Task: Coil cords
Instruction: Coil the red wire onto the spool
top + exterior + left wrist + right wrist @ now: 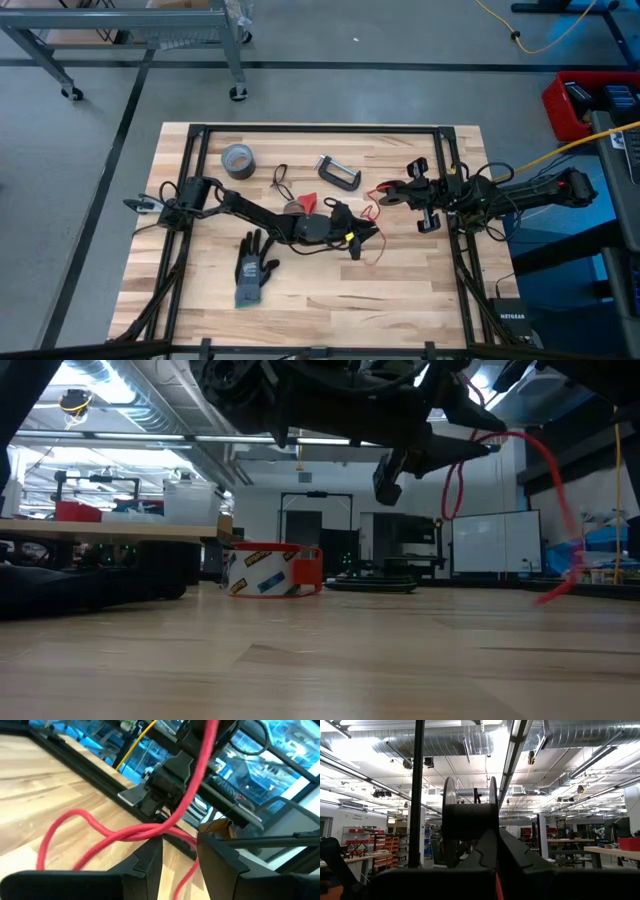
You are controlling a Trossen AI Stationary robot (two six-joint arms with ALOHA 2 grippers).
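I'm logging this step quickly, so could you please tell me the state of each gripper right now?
Left gripper: open, the red cord passing between its fingers.
Right gripper: shut on a black spool.

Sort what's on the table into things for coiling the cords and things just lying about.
For the job: thin red cord, between both grippers; thin black looped cord.

Lying about: grey duct-tape roll, metal C-clamp, dark grey work glove, tape roll in a red dispenser.
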